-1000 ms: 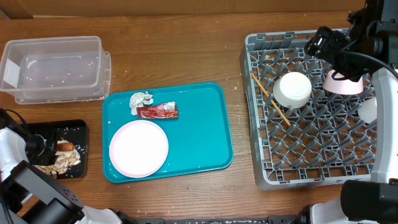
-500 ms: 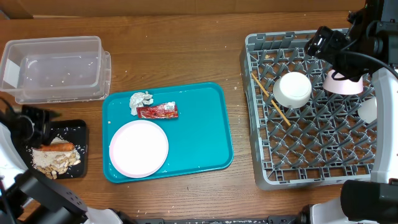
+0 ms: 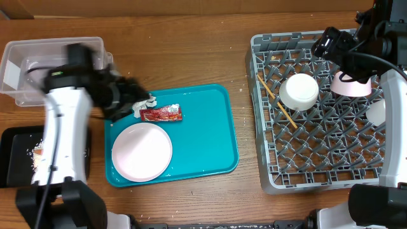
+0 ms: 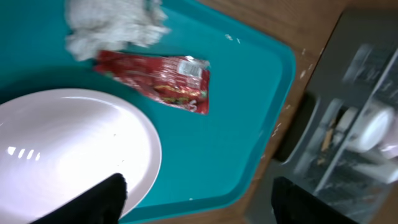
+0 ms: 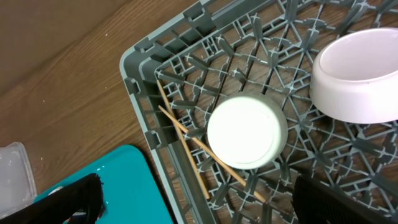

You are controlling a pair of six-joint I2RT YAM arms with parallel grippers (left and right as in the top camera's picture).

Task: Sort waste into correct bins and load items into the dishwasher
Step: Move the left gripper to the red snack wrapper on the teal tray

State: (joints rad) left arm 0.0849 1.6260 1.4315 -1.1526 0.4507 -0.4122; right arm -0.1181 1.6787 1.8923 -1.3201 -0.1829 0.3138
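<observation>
Left gripper [image 4: 202, 202]: jaws wide, empty. Plate [image 4: 68, 143] under one finger; wrapper [image 4: 158, 84] just ahead; foil [image 4: 112, 25] beyond, cut off.
Right gripper [image 5: 199, 202]: jaws wide, empty. Bowl [image 5: 245, 130] ahead, in rack [image 5: 140, 68].

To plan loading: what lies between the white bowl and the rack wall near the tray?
The chopsticks, slanted on the rack floor; the overhead view shows them.

Teal serving tray [image 3: 205, 135], on brown wooden table [image 3: 191, 57]
</observation>
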